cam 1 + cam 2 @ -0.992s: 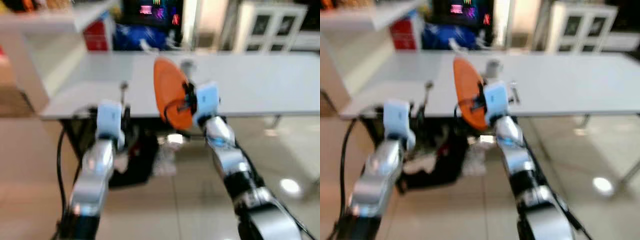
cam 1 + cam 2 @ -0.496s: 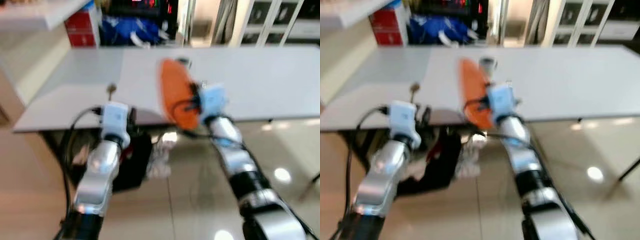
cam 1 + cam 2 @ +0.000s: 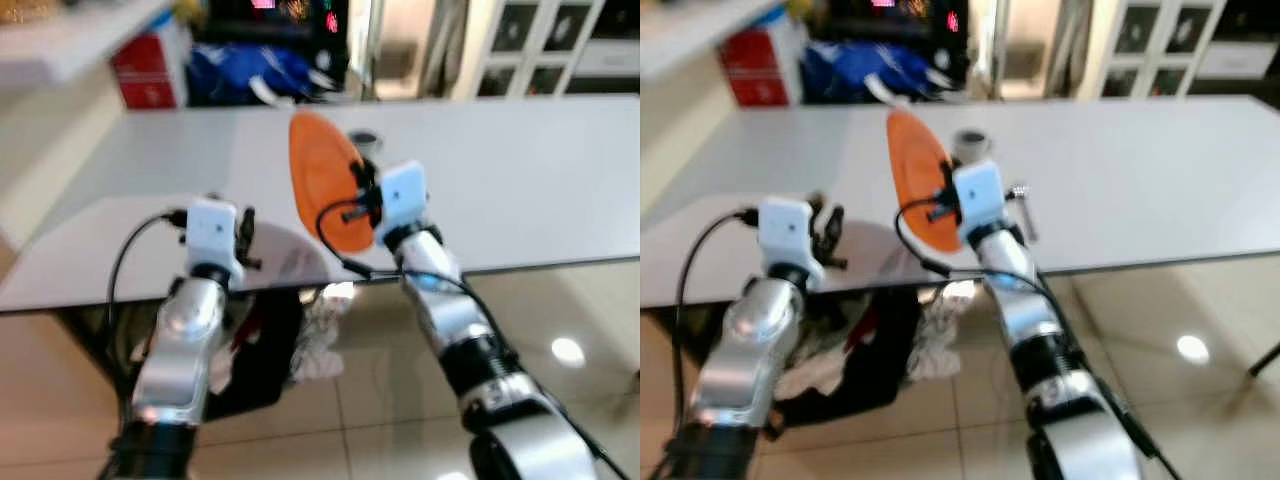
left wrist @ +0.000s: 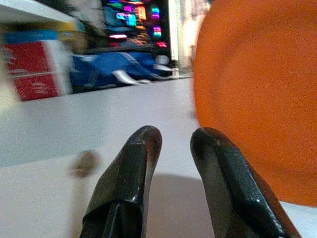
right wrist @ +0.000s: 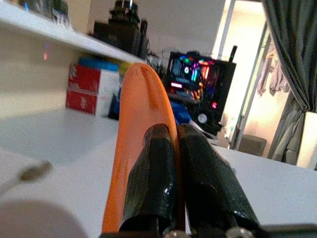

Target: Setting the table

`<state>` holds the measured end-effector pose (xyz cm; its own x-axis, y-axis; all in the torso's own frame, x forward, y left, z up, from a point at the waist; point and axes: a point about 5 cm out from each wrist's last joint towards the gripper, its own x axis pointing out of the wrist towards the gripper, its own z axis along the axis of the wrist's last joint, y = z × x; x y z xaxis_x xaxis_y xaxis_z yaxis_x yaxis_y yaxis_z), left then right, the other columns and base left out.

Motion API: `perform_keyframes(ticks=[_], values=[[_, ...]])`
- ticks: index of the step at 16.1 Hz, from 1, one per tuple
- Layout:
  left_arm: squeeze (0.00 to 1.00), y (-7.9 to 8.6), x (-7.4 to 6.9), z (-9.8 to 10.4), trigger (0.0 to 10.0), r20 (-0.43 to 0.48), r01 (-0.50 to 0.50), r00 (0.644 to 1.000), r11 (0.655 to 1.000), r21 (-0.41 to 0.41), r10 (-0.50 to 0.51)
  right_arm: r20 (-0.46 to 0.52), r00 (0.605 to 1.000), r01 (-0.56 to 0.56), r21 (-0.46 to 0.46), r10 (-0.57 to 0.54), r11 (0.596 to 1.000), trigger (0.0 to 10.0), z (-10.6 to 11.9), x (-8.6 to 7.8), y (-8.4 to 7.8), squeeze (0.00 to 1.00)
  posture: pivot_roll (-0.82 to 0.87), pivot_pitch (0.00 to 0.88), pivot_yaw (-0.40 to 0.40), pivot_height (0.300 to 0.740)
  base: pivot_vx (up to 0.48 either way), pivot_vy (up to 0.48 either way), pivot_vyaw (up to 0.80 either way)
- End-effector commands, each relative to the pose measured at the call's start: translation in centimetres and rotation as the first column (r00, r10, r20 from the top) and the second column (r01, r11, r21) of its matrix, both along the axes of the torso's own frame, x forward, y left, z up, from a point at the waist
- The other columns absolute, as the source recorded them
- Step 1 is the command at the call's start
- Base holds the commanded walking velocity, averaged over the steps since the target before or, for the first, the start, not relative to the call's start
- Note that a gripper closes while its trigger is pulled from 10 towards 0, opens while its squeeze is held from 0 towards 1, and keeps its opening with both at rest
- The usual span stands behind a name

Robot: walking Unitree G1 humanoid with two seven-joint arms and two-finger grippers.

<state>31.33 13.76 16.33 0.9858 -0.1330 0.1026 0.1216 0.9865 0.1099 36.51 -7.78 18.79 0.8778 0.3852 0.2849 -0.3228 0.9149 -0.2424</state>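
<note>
- Far left in the head views: red box [image 3: 148, 78] and blue bag [image 3: 262, 72] behind the long pale grey table [image 3: 520, 170]; blurry, hard to read.
- Left gripper [image 4: 172, 144] out in front over the near edge of the table; two black fingers [image 4: 132, 168] a little apart with nothing between them; narrow gap, empty.
- Small brown blurry thing [image 4: 84, 163] on the table near the left fingers; maybe a spoon end, too blurry to tell.
- Round flat orange plastic plate [image 3: 325, 182] in the middle, up on its edge above the table, tilted, not flat on it yet.
- Right gripper [image 5: 177, 148] pinched tight on the rim of the plate; one finger on each side of the thin edge, fingers almost touching.
- Small grey cup-like thing [image 3: 969, 141] just behind the plate on the table; blurry.
- White cabinets [image 3: 545, 45] far right, behind the table.
- Step in hand, as a guess: bringing the plate to a spot on the table.
- Could slip: only a thin rim held, plate heavy on one side, so a quick turn might twist it loose.
- Could bump: plate edge close to the grey cup-like thing, so a low swing might knock it.
- Could clip: left gripper near the plate, so a sideways move might hit it.
</note>
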Motion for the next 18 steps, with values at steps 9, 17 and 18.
perform_keyframes(ticks=[9, 17, 18], values=[[0.00, 0.6, -0.6, -0.1, 10.0, 0.000, -0.034, 0.999, 0.999, -0.001, 0.034, -0.084, 0.991, -0.061, 0.404, 0.104, 0.913, 10.0, 7.8, 3.4, 3.5, 0.00, 0.05, 0.000, -0.025, 0.740, 0.000, 0.000, 0.00], [0.00, 2.2, -2.9, -0.3, 10.0, -0.034, -0.066, 0.997, 0.997, 0.041, 0.068, -0.466, 0.868, 0.431, 0.538, -0.170, 0.724, 10.0, 1.9, 5.0, -2.3, 0.00, 0.13, 0.000, -0.017, 0.740, 0.000, 0.000, 0.00], [0.00, 2.5, -3.5, -0.3, 10.0, -0.044, -0.074, 0.996, 0.996, 0.049, 0.076, -0.516, 0.844, 0.454, 0.545, -0.145, 0.704, 10.0, 0.5, 4.7, -2.1, 0.00, 0.15, 0.000, -0.014, 0.740, 0.000, 0.000, 0.00]])
